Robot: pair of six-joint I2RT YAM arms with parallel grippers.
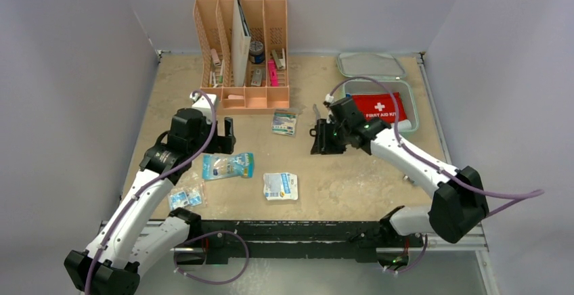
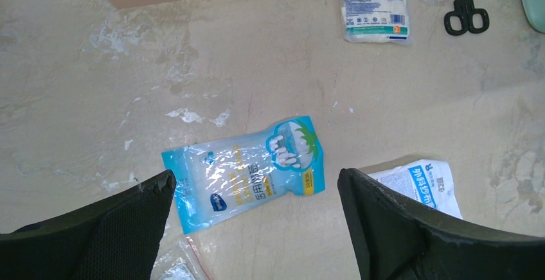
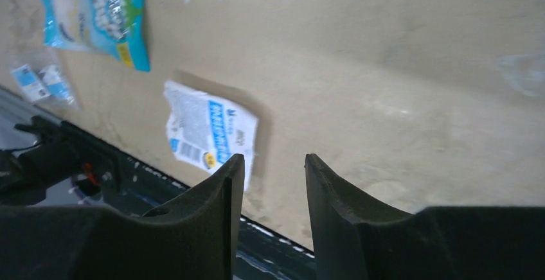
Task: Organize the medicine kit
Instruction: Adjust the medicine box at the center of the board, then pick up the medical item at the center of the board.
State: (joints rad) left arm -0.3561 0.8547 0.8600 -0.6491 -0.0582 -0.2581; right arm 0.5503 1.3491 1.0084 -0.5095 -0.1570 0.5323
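The mint-green medicine kit (image 1: 412, 114) lies open at the back right, its lid (image 1: 371, 65) folded back, and a red first-aid pouch (image 1: 379, 107) is inside. My left gripper (image 1: 227, 137) is open and empty, hovering over a blue cotton-swab packet (image 1: 228, 166), which lies between its fingers in the left wrist view (image 2: 247, 171). My right gripper (image 1: 319, 139) is open with a narrow gap and empty, left of the kit, above bare table. A white-and-blue gauze packet (image 1: 280, 187) lies in front of it, and also shows in the right wrist view (image 3: 209, 132).
A peach slotted organizer (image 1: 240, 51) with small items stands at the back left. A small packet (image 1: 285, 122) and black scissors (image 2: 466, 11) lie in front of it. A clear zip bag (image 1: 185, 197) lies at the front left. The table's front edge (image 3: 193, 187) shows in the right wrist view.
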